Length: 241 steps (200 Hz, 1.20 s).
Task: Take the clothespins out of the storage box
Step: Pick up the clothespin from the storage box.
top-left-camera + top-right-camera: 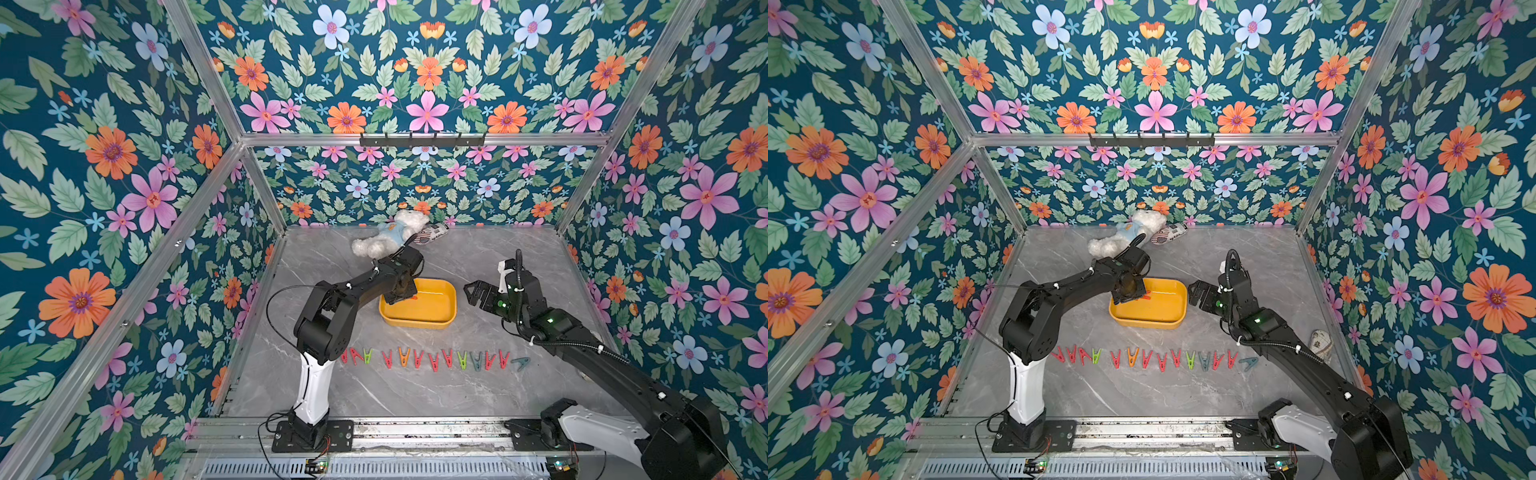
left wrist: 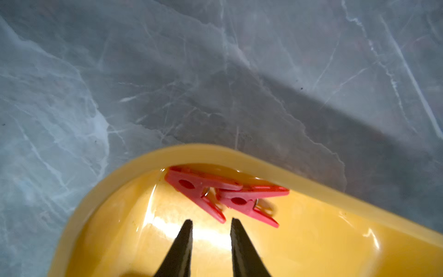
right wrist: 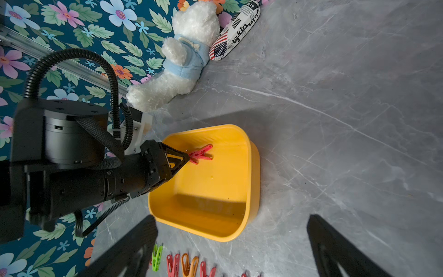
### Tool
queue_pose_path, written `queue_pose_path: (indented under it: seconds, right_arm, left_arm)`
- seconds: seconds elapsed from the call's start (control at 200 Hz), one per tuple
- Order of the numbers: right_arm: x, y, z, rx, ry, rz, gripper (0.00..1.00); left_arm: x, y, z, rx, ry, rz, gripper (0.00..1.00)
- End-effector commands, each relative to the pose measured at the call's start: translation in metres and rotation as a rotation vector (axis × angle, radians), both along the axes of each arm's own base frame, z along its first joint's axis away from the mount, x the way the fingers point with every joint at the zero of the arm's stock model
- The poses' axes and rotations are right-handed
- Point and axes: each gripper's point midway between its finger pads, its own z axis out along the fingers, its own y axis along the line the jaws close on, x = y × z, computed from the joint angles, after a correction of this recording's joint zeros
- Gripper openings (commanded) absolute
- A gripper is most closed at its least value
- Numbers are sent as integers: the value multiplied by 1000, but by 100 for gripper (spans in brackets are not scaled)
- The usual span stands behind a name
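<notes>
Currently two red pegs [image 2: 199, 189] left in the yellow box [image 2: 215, 153], overlapping, tucked against the wall at one rounded corner. Light, stiff plastic, probably slippery on the glossy floor; likely to skid or flip if nudged. Best taken across the flat sides near the spring, one peg at a time; some risk of dragging both.

Left claw [image 2: 211, 220] inside the box, just short of the pegs, tips narrowly apart, holding nothing. Right claw [image 1: 471, 293] spread wide, empty, hovering just beside the box.

Box wall close behind the pegs: little room for a finger there. Row of pegs [image 1: 432, 359] already out on the table [image 1: 415, 403], on the robot's side of the box, well apart. Teddy bear [image 1: 390, 239] and printed pouch [image 1: 432, 232] beyond the box, out of the way.
</notes>
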Motion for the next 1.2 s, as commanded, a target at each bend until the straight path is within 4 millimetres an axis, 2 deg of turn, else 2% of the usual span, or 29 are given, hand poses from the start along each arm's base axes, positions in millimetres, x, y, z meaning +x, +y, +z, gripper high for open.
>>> queue_pose_path:
  seconds: [0.0,0.235,0.66,0.77,0.875,1.04,1.2]
  right_arm:
    - [3,3,3,17,-13,0,99]
    - [3,2,2,10,-12,0,99]
    - [4,4,0,13,-5,6,99]
    - [5,5,0,17,-6,8,99]
    - [5,6,3,20,-10,9,99]
    - [6,8,5,27,-13,16,99]
    - [7,13,9,42,-22,31,99]
  left_arm:
    - [1,10,-4,41,-5,38,29]
    - [5,8,-18,28,16,55,29]
    - [8,3,-27,18,27,35,30]
    - [8,4,-27,22,27,37,19]
    - [7,5,-24,26,24,38,18]
    - [4,5,-14,12,16,32,6]
    - [-3,7,2,-10,-4,30,6]
